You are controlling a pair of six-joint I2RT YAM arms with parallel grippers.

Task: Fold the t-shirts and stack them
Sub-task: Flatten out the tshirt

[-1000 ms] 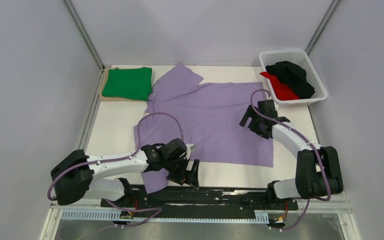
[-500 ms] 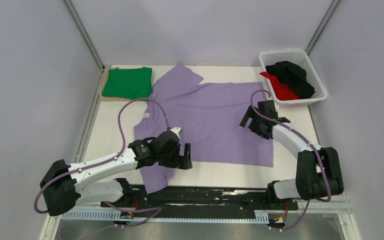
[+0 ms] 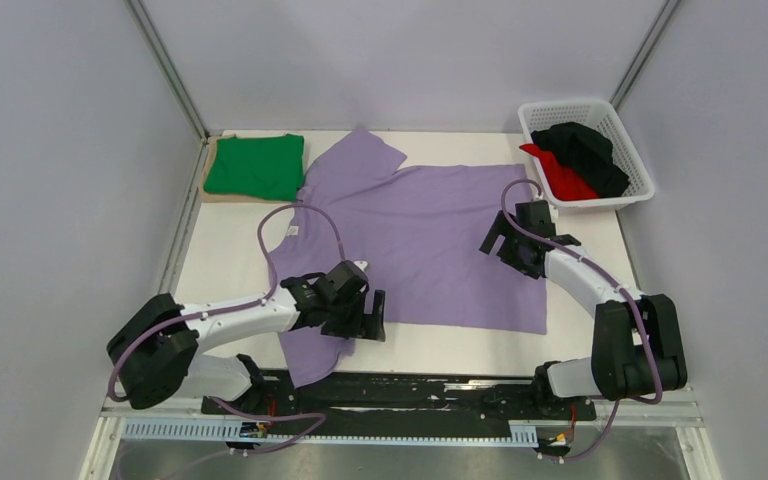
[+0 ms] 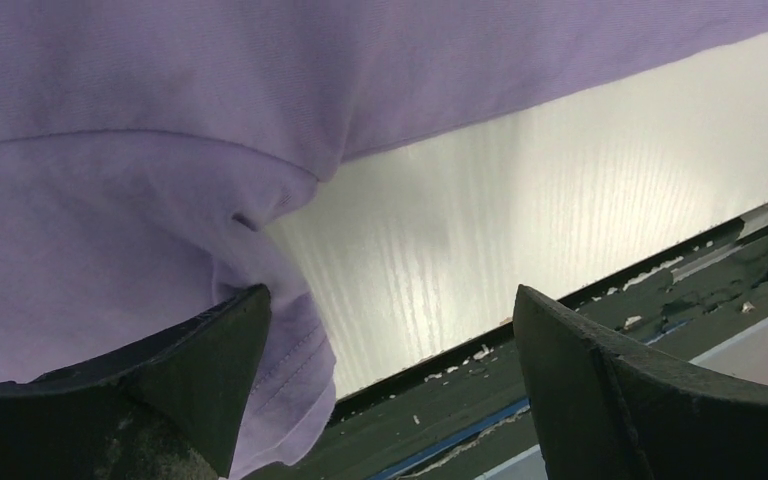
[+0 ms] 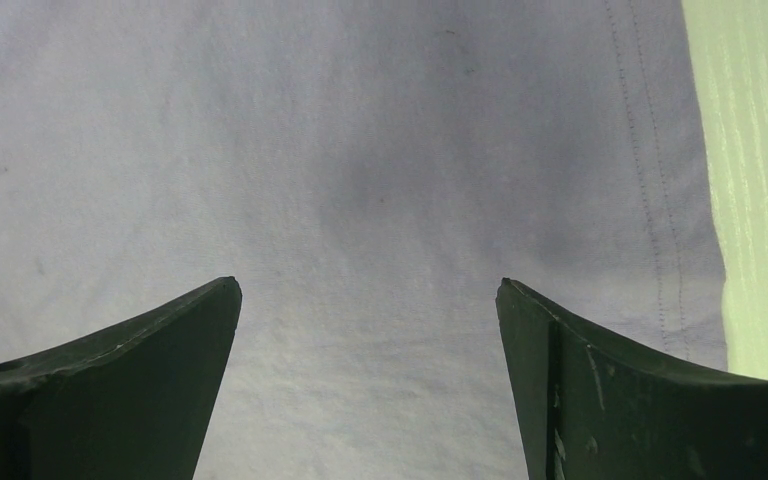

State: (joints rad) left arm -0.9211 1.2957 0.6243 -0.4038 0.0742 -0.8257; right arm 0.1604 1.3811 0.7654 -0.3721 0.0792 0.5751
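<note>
A large lilac-purple t-shirt (image 3: 430, 235) lies spread flat across the table. Its near-left sleeve (image 3: 305, 360) hangs toward the front edge. My left gripper (image 3: 372, 318) hovers open over the shirt's near-left hem, at the armpit. In the left wrist view the sleeve (image 4: 285, 350) touches the left finger, and nothing lies between the open left gripper (image 4: 390, 292). My right gripper (image 3: 498, 245) is open just above the shirt's right side; in its wrist view, the right gripper (image 5: 368, 283), mostly purple cloth (image 5: 360, 150) shows below. A folded green t-shirt (image 3: 255, 165) lies at the back left. Black (image 3: 585, 150) and red (image 3: 565, 175) t-shirts fill the basket.
The white lattice basket (image 3: 640, 185) stands at the back right. A tan board (image 3: 215, 195) lies under the green shirt. The black rail (image 3: 430, 390) with both arm bases runs along the near edge. Grey walls enclose the table on three sides.
My left gripper has moved from the front edge back onto the shirt's near-left hem, its arm swinging. The right arm has not moved.
</note>
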